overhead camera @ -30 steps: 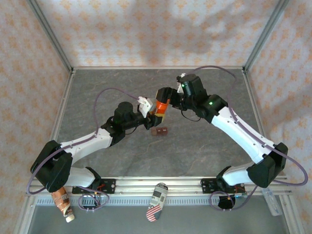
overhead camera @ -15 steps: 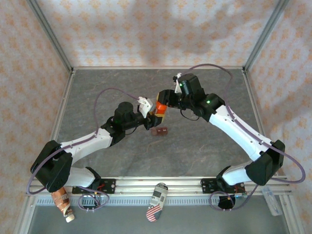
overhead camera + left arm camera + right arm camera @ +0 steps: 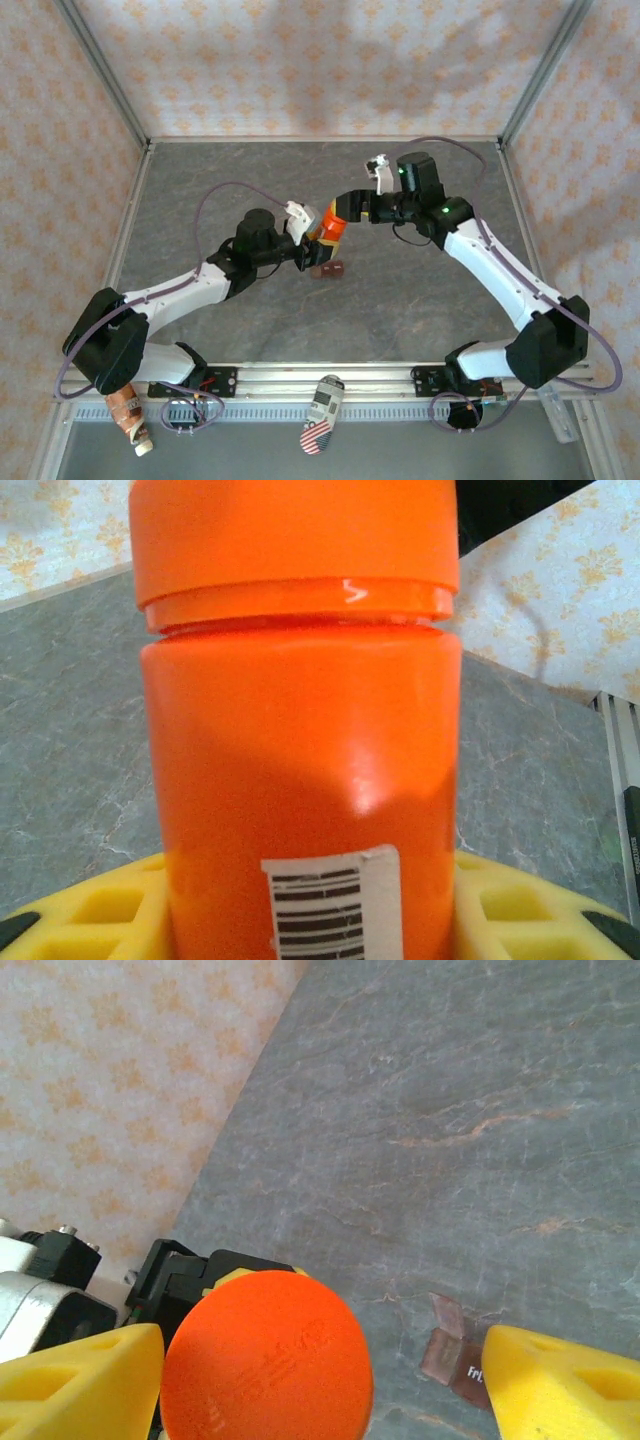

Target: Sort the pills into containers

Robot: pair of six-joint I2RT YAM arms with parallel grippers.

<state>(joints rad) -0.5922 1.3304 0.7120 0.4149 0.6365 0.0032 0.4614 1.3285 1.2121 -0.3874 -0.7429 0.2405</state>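
My left gripper (image 3: 314, 240) is shut on the bright orange bottle (image 3: 331, 226), holding it tilted well above the table. In the left wrist view the bottle (image 3: 300, 750) with its barcode label stands between my yellow pads (image 3: 90, 910). My right gripper (image 3: 343, 208) is open at the bottle's cap (image 3: 266, 1356); its left finger (image 3: 80, 1385) sits beside the cap and its right finger (image 3: 565, 1390) stands well apart. The containers, a small dark red-brown box (image 3: 328, 269), lie on the table below the bottle, also seen as the box (image 3: 452, 1348) in the right wrist view. No pills can be made out.
The grey marbled table (image 3: 240, 170) is fenced by patterned walls and metal frame posts (image 3: 105, 75). Purple cables loop over both arms. A patterned object (image 3: 322, 413) lies past the near rail.
My right arm has swung right and its wrist has turned, so the gripper now reaches the cap from the side. The left gripper and bottle have barely shifted.
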